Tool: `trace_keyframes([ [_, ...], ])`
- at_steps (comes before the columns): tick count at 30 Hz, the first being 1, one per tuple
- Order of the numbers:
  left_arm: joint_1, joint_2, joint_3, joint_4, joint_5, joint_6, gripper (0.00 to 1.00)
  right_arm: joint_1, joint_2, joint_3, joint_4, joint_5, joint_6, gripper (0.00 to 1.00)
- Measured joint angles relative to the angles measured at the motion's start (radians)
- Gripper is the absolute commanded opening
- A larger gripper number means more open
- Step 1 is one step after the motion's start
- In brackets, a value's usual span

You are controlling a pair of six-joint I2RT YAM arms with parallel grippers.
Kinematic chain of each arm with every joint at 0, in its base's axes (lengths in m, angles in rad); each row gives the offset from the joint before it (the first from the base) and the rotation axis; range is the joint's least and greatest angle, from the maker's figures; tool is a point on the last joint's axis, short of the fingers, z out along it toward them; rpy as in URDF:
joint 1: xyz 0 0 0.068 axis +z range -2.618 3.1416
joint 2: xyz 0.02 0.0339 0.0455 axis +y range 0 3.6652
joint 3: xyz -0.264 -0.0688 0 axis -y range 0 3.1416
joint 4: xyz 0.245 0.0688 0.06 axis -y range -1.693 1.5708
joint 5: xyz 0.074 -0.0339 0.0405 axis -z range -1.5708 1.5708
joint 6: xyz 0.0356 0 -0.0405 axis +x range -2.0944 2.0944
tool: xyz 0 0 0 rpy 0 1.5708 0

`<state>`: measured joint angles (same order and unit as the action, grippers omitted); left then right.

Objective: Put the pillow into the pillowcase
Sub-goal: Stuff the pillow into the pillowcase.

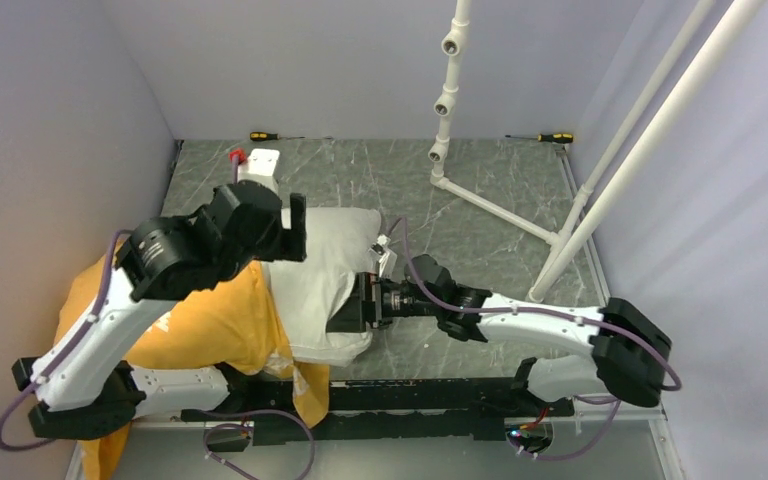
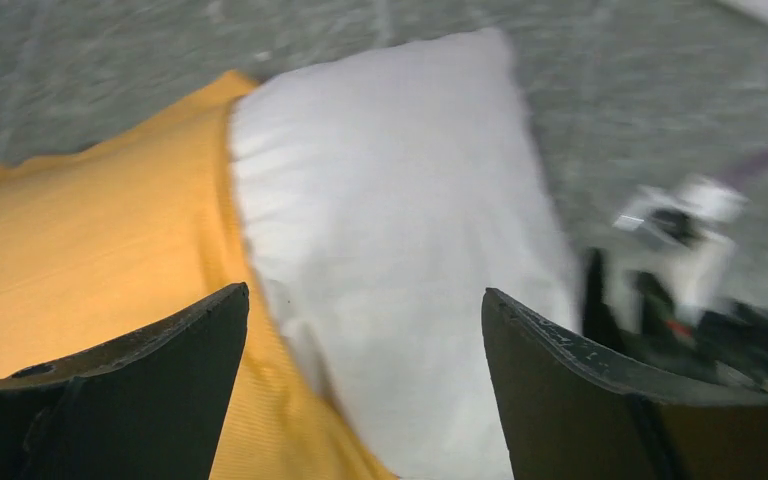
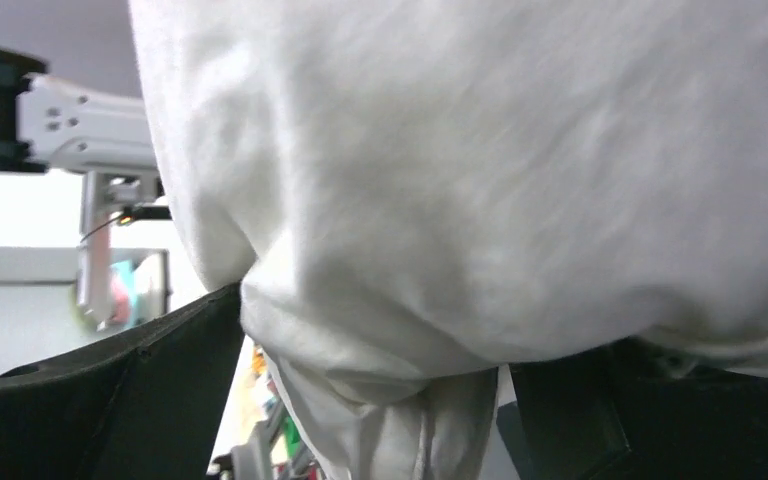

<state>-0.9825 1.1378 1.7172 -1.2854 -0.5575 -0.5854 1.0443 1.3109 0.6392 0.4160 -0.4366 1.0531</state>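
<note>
Now, my stock:
Pillow (image 1: 325,280): white, 9 o'clock end inside pillowcase (image 1: 210,320).
Left gripper (image 2: 365,300): mine, spread wide, empty, above Pillow.
Right gripper (image 3: 375,340): spread wide, Pillow cloth hanging between my fingers.

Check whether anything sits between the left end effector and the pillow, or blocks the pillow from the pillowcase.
Nothing visible does. The left end effector hangs open over the pillow with a clear gap. One end of the pillow is already inside the pillowcase, and nothing lies across its opening.
</note>
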Motion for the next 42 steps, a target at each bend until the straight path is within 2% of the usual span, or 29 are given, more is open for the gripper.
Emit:
trace_keyframes([
  [6,0.308,0.111,-0.007,-0.045,0.060,0.071,0.81,-0.008,-0.155,0.130,-0.425,0.171,-0.119,1.00],
  [11,0.511,0.155,-0.074,-0.021,0.162,0.121,0.58,-0.101,-0.242,0.191,-0.617,0.232,-0.178,1.00],
  [13,0.568,0.156,-0.105,-0.013,0.197,0.134,0.41,-0.148,-0.257,0.203,-0.660,0.246,-0.200,1.00],
  [14,0.584,0.155,-0.121,-0.008,0.213,0.140,0.29,-0.168,-0.261,0.205,-0.678,0.248,-0.210,1.00],
  [15,0.596,0.154,-0.140,0.003,0.233,0.150,0.11,-0.184,-0.264,0.208,-0.696,0.248,-0.220,1.00],
  [16,0.602,0.154,-0.157,0.010,0.250,0.154,0.01,-0.200,-0.265,0.210,-0.711,0.247,-0.228,1.00],
  [21,0.617,0.151,-0.205,0.045,0.328,0.192,0.00,-0.307,-0.259,0.210,-0.737,0.202,-0.262,1.00],
  [25,0.623,0.121,-0.206,0.079,0.409,0.219,0.00,-0.410,-0.208,0.210,-0.682,0.105,-0.259,1.00],
  [28,0.628,0.082,-0.206,0.119,0.503,0.226,0.00,-0.460,-0.141,0.209,-0.579,0.016,-0.216,1.00],
  [34,0.631,0.066,-0.208,0.206,0.732,0.185,0.00,-0.450,0.010,0.182,-0.304,-0.120,-0.074,0.98],
  [36,0.626,0.071,-0.208,0.240,0.793,0.160,0.00,-0.423,0.069,0.178,-0.241,-0.137,-0.031,0.91],
  [37,0.620,0.075,-0.208,0.254,0.813,0.150,0.00,-0.405,0.100,0.177,-0.209,-0.141,-0.010,0.82],
  [41,0.536,0.117,-0.198,0.286,0.825,0.127,0.00,-0.338,0.184,0.159,-0.070,-0.137,0.062,0.12],
  [42,0.509,0.133,-0.187,0.286,0.819,0.126,0.00,-0.323,0.197,0.151,-0.025,-0.136,0.087,0.00],
])
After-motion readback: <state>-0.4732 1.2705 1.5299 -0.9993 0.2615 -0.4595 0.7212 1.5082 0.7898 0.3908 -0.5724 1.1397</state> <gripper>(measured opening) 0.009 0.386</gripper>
